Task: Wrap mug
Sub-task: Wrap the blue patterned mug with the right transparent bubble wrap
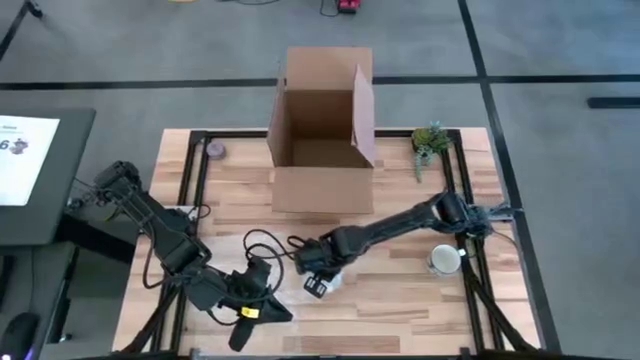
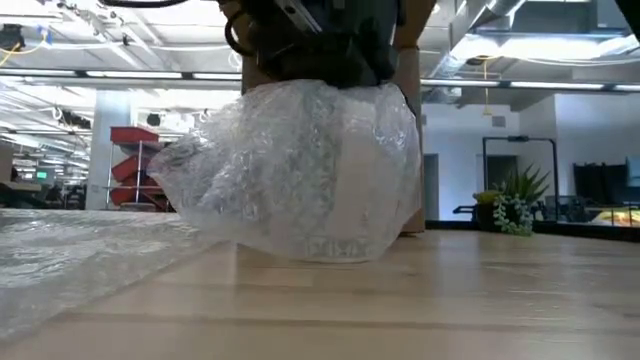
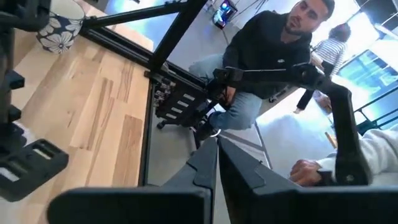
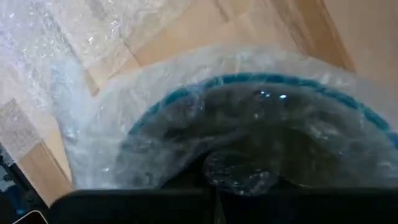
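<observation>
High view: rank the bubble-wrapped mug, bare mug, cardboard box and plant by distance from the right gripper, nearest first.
Taken from the right gripper, front centre of the table:
1. bubble-wrapped mug, directly under the gripper.
2. bare mug, at the table's right edge.
3. cardboard box, back centre.
4. plant, back right corner.
Bare mug and cardboard box are close to call.

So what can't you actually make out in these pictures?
- Wrapped mug: low view, bubble wrap blurs it; pattern and handle unreadable.
- Right gripper: fingers buried in wrap in the right wrist view, grip unclear.
- Left gripper: small and dark from above.
- Box: its inside floor is shadowed.
- Second mug: too small for detail.
</observation>
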You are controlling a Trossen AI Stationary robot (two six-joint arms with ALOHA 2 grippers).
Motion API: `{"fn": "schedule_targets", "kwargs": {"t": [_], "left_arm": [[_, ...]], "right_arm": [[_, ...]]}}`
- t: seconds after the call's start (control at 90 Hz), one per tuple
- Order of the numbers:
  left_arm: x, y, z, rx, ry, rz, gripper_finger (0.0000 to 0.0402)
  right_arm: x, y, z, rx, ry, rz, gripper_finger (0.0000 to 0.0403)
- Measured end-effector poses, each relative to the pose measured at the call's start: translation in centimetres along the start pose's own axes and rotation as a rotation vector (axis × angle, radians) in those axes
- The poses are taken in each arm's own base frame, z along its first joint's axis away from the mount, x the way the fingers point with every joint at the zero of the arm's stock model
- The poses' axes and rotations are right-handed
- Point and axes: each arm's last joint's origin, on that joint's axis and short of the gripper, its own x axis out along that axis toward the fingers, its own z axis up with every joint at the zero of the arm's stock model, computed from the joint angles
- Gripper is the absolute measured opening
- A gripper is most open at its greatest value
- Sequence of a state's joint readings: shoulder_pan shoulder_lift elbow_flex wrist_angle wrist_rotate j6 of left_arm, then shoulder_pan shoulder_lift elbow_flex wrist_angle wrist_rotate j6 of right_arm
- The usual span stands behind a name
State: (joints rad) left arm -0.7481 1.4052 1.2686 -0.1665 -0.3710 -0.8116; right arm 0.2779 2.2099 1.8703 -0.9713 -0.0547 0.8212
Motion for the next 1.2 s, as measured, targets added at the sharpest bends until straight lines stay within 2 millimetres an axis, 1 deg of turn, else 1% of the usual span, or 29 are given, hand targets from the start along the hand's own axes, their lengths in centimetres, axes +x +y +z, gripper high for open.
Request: {"fn": "schedule_targets", "kwargs": {"t": [0.1, 0.2, 0.278, 0.467, 0.544, 0.578, 0.656, 0.878, 0.989, 1.122, 1.2], "left_arm": [[0.0, 0.0, 0.0, -0.001, 0.002, 0.0, 0.0], [0.0, 0.0, 0.0, -0.004, 0.001, -0.002, 0.0], [0.0, 0.0, 0.0, -0.003, 0.001, -0.001, 0.0], [0.0, 0.0, 0.0, -0.004, 0.002, -0.001, 0.0], [0.0, 0.0, 0.0, -0.005, 0.001, -0.002, 0.0], [0.0, 0.0, 0.0, -0.007, 0.001, -0.002, 0.0], [0.0, 0.0, 0.0, -0.007, 0.002, -0.001, 0.0], [0.0, 0.0, 0.0, -0.006, 0.001, -0.002, 0.0], [0.0, 0.0, 0.0, -0.004, 0.002, -0.001, 0.0], [0.0, 0.0, 0.0, -0.008, 0.002, -0.002, 0.0], [0.0, -0.1, 0.0, -0.01, 0.001, -0.003, 0.0]], "right_arm": [[-2.0, -0.1, -0.2, 0.016, -0.016, 0.017, 0.0], [-5.0, -0.3, -0.3, 0.027, -0.055, 0.058, 0.0], [-6.9, -0.5, -0.3, 0.032, -0.085, 0.088, 0.0], [-10.0, -0.7, -0.7, 0.063, -0.121, 0.16, 0.0], [-10.6, -0.2, -0.9, 0.049, -0.134, 0.198, 0.0], [-10.4, -0.1, -1.1, 0.042, -0.129, 0.194, 0.0], [-8.8, 0.2, -0.9, 0.027, -0.105, 0.164, 0.0], [-2.1, -0.1, 0.6, 0.043, -0.065, 0.047, 0.0], [0.5, -0.2, 0.8, 0.047, -0.024, 0.019, 0.0], [1.0, -0.3, 0.8, 0.038, 0.003, 0.018, 0.0], [0.3, -0.2, 0.7, 0.036, -0.003, 0.032, 0.0]]}}
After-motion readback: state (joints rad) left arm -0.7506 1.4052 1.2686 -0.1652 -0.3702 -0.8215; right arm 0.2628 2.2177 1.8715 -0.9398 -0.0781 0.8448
